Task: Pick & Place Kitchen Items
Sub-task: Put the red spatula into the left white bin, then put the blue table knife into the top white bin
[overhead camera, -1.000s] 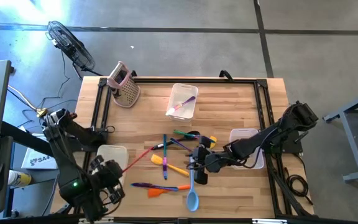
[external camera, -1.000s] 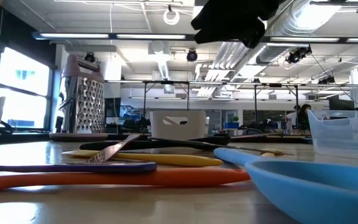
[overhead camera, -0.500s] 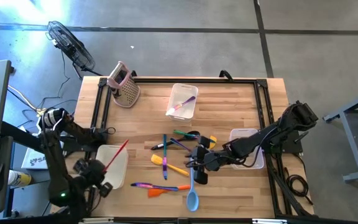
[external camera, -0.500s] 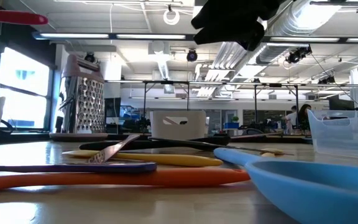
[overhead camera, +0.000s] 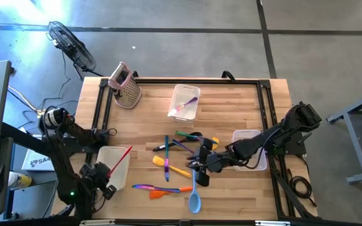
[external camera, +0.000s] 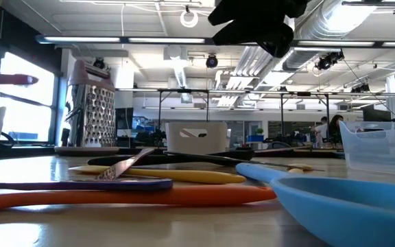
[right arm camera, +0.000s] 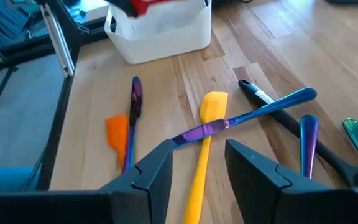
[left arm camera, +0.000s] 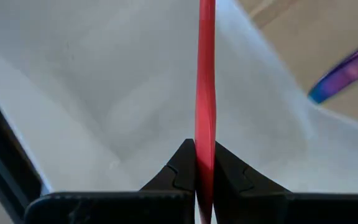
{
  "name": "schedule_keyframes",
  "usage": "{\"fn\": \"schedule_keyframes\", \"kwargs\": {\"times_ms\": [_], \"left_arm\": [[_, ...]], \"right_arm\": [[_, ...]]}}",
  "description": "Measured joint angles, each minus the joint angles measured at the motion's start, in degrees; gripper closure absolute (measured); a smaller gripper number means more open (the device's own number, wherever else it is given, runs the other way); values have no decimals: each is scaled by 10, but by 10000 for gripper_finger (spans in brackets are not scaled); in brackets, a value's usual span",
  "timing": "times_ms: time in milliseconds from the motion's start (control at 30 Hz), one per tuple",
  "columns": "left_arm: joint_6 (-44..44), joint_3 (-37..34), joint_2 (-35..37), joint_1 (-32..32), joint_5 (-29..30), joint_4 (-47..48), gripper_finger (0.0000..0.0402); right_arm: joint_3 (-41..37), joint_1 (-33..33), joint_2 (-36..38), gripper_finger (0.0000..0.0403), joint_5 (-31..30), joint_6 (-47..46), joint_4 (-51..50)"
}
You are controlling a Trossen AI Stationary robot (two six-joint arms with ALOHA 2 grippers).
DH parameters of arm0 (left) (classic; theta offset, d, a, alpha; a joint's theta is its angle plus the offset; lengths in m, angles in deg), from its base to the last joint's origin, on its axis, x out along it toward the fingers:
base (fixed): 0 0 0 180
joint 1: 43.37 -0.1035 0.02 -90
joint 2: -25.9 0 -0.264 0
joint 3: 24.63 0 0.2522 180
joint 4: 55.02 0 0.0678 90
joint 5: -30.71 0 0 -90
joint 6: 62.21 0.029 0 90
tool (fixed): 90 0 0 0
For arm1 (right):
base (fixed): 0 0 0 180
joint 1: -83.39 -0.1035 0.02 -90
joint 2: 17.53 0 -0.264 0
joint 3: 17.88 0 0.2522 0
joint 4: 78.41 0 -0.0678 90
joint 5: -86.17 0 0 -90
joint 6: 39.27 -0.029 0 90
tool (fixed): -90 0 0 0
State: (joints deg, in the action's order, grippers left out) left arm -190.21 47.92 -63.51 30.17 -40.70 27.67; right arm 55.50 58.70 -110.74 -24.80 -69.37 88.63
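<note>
My left gripper (overhead camera: 107,171) is shut on a slim red utensil (overhead camera: 120,159) over the white bin (overhead camera: 109,154) at the table's near left. In the left wrist view the utensil (left arm camera: 205,74) runs out from my fingers above the bin's inside (left arm camera: 104,106). My right gripper (overhead camera: 198,164) is open over the pile of utensils mid-table. In its wrist view (right arm camera: 197,165) its fingers stand above a yellow spatula (right arm camera: 207,143) and a blue-purple utensil (right arm camera: 247,115) without touching them. My left gripper pinches the red utensil's slim handle (left arm camera: 204,146) between its two fingers (left arm camera: 182,165), near one end. The utensil runs on ahead of the fingers, toward the table's far right. It is lifted clear, its free end (external camera: 9,79) above the bin.
A pink grater (overhead camera: 126,85) stands at the far left. A clear bin (overhead camera: 186,100) with a utensil in it stands at the far middle, another clear bin (overhead camera: 249,145) at the right. A blue spoon (overhead camera: 194,199), an orange spatula (overhead camera: 161,193) and a purple utensil (overhead camera: 144,187) lie near the front.
My left gripper has carried the red utensil toward the table's left, over the white bin. In the last half second it has come down, and the utensil's free end stands lower. My right gripper has kept still.
</note>
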Motion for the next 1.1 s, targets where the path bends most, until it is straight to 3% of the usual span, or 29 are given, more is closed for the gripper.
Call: {"fn": "schedule_keyframes", "kwargs": {"times_ms": [167,467,900,1100], "left_arm": [[-3,-31,0,0,-38,-39,386],[-8,-34,0,0,-72,-52,330],[16,-34,31,0,-148,-21,324],[17,-34,88,0,-116,-25,323]], "right_arm": [[0,-1,0,263,1,-1,10],[0,-1,0,263,2,-3,12],[0,-1,0,263,0,-1,15],[0,-1,0,263,1,-1,16]]}}
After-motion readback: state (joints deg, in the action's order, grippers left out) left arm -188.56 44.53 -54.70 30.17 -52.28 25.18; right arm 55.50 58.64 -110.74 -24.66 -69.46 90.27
